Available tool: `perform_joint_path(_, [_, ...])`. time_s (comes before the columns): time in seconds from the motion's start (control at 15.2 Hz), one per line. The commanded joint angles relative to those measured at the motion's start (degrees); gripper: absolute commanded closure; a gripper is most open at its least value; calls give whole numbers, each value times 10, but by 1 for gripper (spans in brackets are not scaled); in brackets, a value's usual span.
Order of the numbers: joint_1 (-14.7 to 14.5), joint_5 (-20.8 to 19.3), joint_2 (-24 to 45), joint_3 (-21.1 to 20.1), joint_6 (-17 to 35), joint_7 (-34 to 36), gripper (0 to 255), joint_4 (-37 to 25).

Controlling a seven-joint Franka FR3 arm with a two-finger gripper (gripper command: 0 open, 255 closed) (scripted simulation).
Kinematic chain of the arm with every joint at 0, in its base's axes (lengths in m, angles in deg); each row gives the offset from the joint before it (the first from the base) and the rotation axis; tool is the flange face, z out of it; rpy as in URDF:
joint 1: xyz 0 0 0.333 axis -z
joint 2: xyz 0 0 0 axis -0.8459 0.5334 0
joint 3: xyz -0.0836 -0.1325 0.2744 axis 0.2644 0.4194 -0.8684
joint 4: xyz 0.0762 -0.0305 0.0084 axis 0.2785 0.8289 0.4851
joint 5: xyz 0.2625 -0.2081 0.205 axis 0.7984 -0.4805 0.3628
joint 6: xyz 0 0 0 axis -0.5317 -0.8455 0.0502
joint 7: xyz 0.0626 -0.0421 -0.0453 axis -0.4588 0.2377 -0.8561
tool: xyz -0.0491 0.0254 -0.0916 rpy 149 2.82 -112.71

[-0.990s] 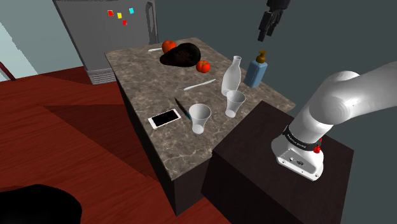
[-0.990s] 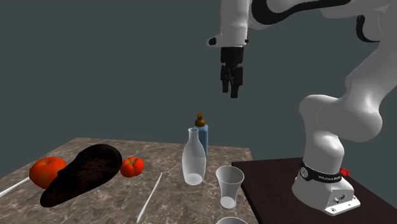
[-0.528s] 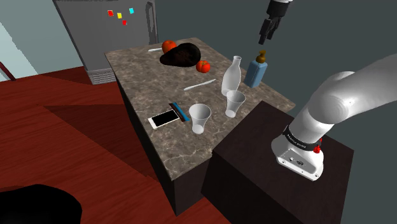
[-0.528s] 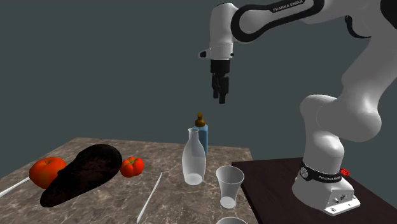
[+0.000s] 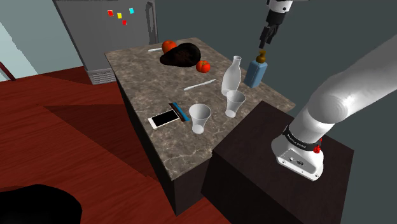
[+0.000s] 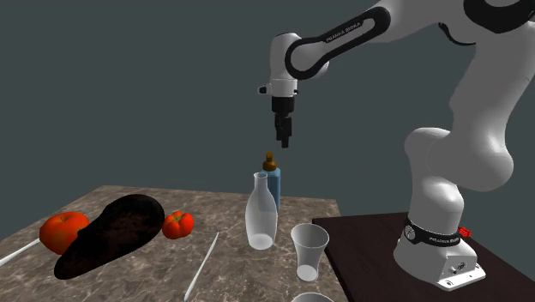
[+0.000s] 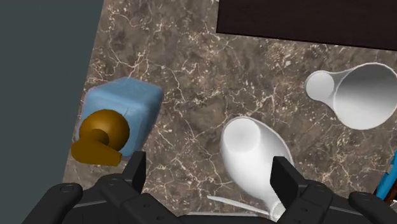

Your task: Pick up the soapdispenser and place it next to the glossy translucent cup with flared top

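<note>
The spread tool (image 6: pixel 282 137) hangs above the upright dispenser (image 7: pixel 124 108), off-centre: the dispenser lies outside its jaws, and the bottle (image 7: pixel 251 153) beside it sits under them.

Blue soap dispenser (image 5: pixel 256 72) with brown pump, brown desk (image 5: pixel 153 76) veined white like marble, black claw (image 6: pixel 282 139), 2 red tomatoes (image 5: pixel 203 66), translucent whitish cups (image 5: pixel 199 118).

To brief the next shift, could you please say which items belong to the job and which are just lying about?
Job: blue soap dispenser; gripper, open; flared cup; second flared cup (target unclear).
Lying about: translucent bottle; tomato; second tomato; phone; dark lump.
</note>
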Motion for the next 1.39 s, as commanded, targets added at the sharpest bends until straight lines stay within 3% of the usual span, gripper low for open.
perform_joint_path(0.0, [0, 14, 43, 24, 18, -31, 0, -24])
perform_joint_path(0.46, [13, 109, 205, 84, 67, -153, 0, -116])
perform_joint_path(0.99, [20, 137, 242, 81, 122, -174, 0, -90])
perform_joint_path(1.32, [20, 137, 242, 81, 122, -174, 0, -90])
